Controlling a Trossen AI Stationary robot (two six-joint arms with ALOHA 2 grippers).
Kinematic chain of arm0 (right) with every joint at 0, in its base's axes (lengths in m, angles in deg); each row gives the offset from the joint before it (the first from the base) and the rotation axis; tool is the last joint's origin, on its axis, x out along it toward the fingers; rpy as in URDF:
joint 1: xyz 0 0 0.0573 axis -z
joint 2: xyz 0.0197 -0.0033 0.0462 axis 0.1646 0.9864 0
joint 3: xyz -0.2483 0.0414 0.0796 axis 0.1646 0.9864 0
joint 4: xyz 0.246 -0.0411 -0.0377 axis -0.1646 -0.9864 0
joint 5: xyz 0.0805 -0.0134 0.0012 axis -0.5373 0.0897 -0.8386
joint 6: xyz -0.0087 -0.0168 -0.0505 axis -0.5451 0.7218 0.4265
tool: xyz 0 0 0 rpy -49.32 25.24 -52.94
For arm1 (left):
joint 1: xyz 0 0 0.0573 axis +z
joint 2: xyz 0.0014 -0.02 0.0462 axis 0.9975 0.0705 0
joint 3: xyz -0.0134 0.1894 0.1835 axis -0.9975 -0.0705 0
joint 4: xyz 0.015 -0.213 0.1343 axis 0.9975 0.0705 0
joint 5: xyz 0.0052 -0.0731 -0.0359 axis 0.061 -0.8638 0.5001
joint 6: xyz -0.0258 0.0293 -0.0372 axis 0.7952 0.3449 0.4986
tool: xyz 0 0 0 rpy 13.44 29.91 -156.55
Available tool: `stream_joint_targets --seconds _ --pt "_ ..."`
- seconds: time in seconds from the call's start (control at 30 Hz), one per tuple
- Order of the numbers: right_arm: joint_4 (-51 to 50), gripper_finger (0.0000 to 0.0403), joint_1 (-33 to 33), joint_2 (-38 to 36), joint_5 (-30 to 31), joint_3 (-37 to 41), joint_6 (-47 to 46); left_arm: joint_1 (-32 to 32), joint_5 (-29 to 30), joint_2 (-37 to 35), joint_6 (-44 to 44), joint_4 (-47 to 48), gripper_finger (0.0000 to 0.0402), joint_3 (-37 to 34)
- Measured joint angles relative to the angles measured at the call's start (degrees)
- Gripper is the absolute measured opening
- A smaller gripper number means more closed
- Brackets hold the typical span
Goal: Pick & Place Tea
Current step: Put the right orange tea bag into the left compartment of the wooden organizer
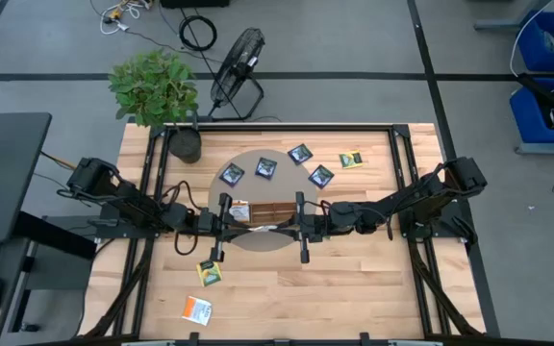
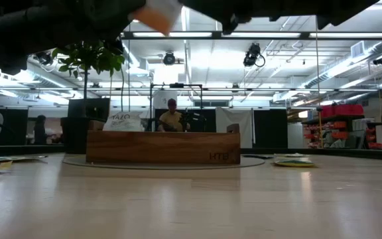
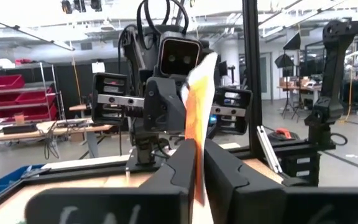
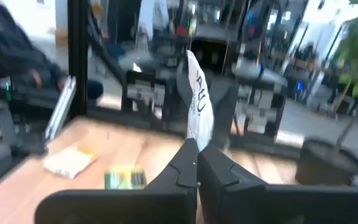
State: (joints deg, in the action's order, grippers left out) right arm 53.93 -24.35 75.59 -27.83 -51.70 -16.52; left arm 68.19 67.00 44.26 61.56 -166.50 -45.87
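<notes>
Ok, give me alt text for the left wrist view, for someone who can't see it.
The left gripper holds an orange-and-white tea sachet upright between its dark fingers. Facing it close by is the right arm's gripper, at the sachet's other edge. Behind is a workshop with red bins on shelves.

Orange-white sachet point(image 3: 199, 118) upright between left gripper point(image 3: 202, 163) jaws; right gripper point(image 3: 166, 81) opposite.
</notes>
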Motion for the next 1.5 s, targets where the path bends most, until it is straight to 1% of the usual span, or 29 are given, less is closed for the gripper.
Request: stream_joint_targets --seconds 0.17,0.27,0.37,0.43,0.57,0.67,0.77,0.87,0.93,1.23,1.5 --pt "-8.3 0.0002 -0.7 -2.2 2.5 0.1 -2.5 -1.7 0.3 0.0 -0.3 1.5 0.0074 0.0" --pt "-11.0 0.0002 -1.0 -3.0 3.2 0.0 -4.6 -2.1 2.5 -0.2 -0.3 3.9 0.0089 -0.1" --pt "-16.1 0.0001 -1.0 -3.0 6.3 0.0 -7.4 -1.7 4.4 -0.2 0.0 5.8 0.0101 -0.1" --pt "-19.3 0.0001 -0.5 -2.9 6.4 0.0 -9.2 -1.6 5.5 -0.2 -0.4 6.5 0.0108 -0.1" --pt "-19.6 0.0001 -1.0 -2.0 6.2 0.0 -9.7 -1.4 10.0 -0.2 -1.3 9.3 0.0129 0.2" --pt "-20.5 0.0000 -1.1 -1.9 6.1 -0.2 -9.7 -0.1 11.2 -0.2 0.6 12.1 0.0149 1.6" --pt "-19.8 0.0000 -0.9 -1.9 6.6 -0.3 -8.8 1.1 10.1 -0.2 2.6 17.3 0.0166 3.9" --pt "-20.4 0.0000 -0.6 -1.9 6.7 -0.3 -9.3 1.6 4.9 -0.2 2.7 22.1 0.0175 6.1" --pt "-21.3 0.0000 -0.4 -1.9 6.8 -0.3 -9.4 1.4 2.9 -0.2 2.8 23.0 0.0179 6.8" --pt "-24.4 0.0000 -0.6 -1.9 7.3 -0.3 -10.4 0.1 3.2 -2.2 3.4 27.3 0.0183 6.9" --pt "-22.8 0.0000 -0.6 -1.9 6.7 -0.4 -10.2 3.6 3.7 -2.3 6.1 27.7 0.0179 7.6"
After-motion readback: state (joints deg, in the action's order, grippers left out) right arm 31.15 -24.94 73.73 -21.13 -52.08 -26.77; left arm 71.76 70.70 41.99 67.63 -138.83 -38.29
